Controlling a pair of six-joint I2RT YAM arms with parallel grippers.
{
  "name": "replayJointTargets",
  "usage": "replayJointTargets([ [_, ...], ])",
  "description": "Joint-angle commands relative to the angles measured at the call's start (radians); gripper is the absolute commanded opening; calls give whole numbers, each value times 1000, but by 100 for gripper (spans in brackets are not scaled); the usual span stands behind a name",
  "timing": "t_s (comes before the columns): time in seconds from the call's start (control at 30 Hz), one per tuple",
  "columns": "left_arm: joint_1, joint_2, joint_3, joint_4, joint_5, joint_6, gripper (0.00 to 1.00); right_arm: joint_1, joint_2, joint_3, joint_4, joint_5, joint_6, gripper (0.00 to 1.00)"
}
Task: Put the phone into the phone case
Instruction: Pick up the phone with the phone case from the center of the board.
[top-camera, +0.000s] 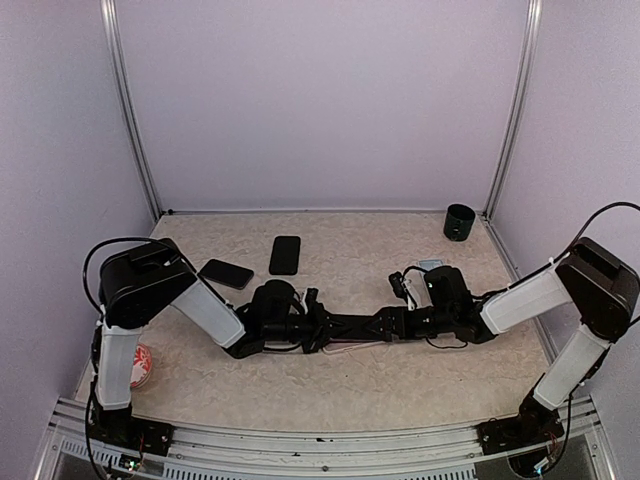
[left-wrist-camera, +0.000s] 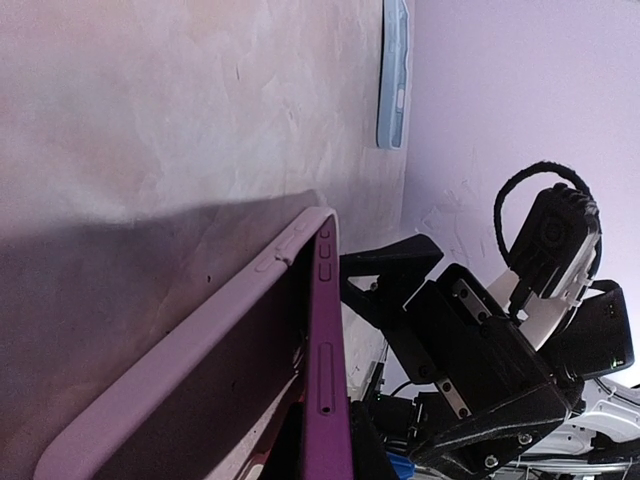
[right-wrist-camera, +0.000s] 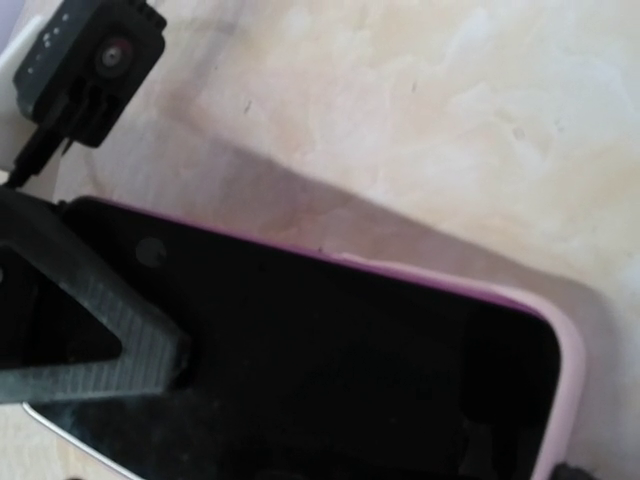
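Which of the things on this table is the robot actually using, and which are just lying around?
In use: pink case, purple-edged phone partly in it.

Lying about: straight black phone, slanted black phone, pale blue case, dark cup, red-and-white object by the left arm's base.

Table (top-camera: 420, 375): black phone (top-camera: 285, 254), another phone (top-camera: 225, 273), cup (top-camera: 459, 221).
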Motion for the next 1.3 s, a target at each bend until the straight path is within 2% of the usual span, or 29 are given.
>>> replayJointTargets([
  [0.0,-17,35,-7,95,-8,-31,0,54,49,-16,26,-77,26,100],
  [0.27,-16,70,-48,204,1,-77,0,58,41,-20,30,-82,25,100],
  [0.53,-10,36,-76,212,2,-56,0,49,-24,19,-79,-48,-26,100],
  [0.8,-9,-14,-89,205,11,-28,0,-17,-105,12,-130,-61,-47,100],
  [1.07,-14,-92,-98,157,10,41,0,-76,-156,-16,-139,-100,-51,100],
  [1.27,-24,-107,-118,241,31,64,0,-86,-148,-36,-101,-135,-34,100],
])
